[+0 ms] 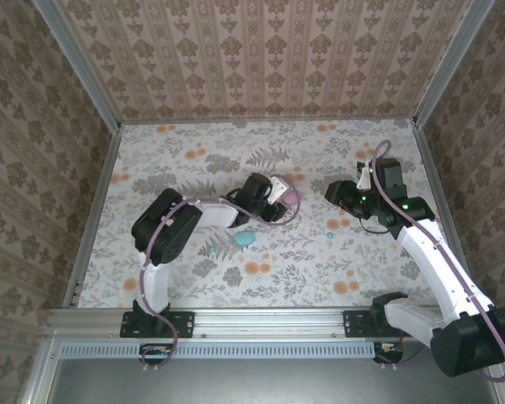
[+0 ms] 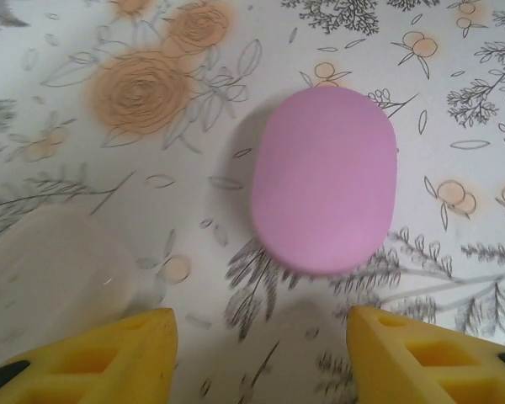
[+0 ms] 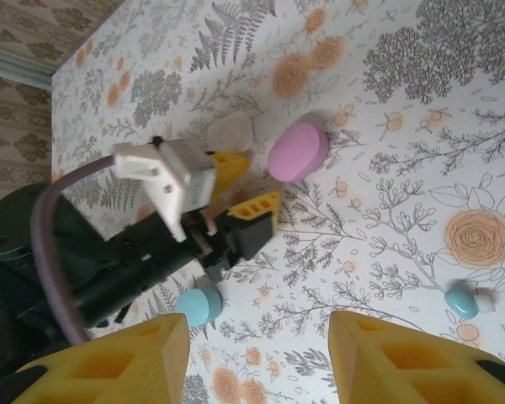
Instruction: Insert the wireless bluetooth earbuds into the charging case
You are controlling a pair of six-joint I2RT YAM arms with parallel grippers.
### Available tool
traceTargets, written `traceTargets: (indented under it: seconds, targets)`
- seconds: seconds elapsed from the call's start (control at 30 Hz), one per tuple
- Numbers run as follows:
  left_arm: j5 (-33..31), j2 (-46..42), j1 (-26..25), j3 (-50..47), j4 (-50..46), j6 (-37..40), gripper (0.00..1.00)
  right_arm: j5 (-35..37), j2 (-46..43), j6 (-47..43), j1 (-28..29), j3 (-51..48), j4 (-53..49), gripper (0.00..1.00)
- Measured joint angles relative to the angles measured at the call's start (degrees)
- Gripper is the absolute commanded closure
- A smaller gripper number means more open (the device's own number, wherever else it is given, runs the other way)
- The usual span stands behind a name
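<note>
Left hand (image 2: 259, 341) hovers low over the floral surface (image 2: 84, 50), yellow fingers wide apart, with the pink case (image 2: 324, 181) lying closed just ahead of the gap and a whitish case (image 2: 55, 265) off to one side. Right hand (image 3: 259, 345) hangs higher, fingers apart too. A teal earbud (image 3: 460, 301) with a whitish tip lies on the surface (well apart from the pink case). A teal case (image 3: 198, 305) sits beside the left arm.

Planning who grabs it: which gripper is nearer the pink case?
Left. The left gripper is beside the pink case; the right gripper is farther off, to its right.
</note>
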Motion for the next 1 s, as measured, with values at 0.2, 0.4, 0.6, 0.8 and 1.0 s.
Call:
traceTargets:
  seconds: [0.2, 0.4, 0.6, 0.8, 1.0]
  targets:
    - [-0.13, -15.50, 0.57, -9.86, 1.86, -0.07, 0.41, -1.62, 6.75, -3.28, 1.46, 0.02, 2.47, 0.53]
    - [-5.31, -34.95, 3.67, -20.50, 4.00, -3.19, 0.42, -1.64, 18.69, -20.83, 12.33, 3.13, 5.84, 0.48]
    - [-11.21, -49.96, 12.00, -31.67, 3.28, -8.07, 0.38, -4.76, 31.85, -52.00, 24.41, 10.16, 8.13, 0.45]
    - [-13.46, -61.61, 21.97, -38.03, -0.52, -11.28, 0.31, -9.55, 42.29, -73.40, 27.85, 17.84, 7.54, 0.39]
    - [-13.62, -69.48, 30.08, -42.51, -1.60, -14.53, 0.28, -10.36, 49.44, -83.71, 30.99, 20.90, 7.96, 0.33]
